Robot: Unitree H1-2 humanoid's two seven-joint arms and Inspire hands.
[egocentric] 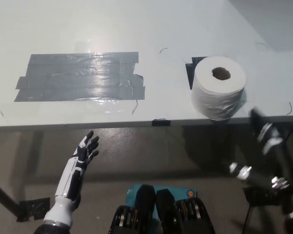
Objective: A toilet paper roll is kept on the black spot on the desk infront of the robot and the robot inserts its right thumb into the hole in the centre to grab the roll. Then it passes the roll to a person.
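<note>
Soft cylindrical toilet paper roll (219, 87) upright; left hand (86, 150) spread wide, right hand (263, 129) blurred, unclear.

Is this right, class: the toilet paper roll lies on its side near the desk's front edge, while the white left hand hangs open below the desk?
One detail is wrong. The head view shows the toilet paper roll standing on end, its centre hole facing up, not lying on its side. It does sit near the front edge of the desk, and the white left hand does hang open below it.
</note>
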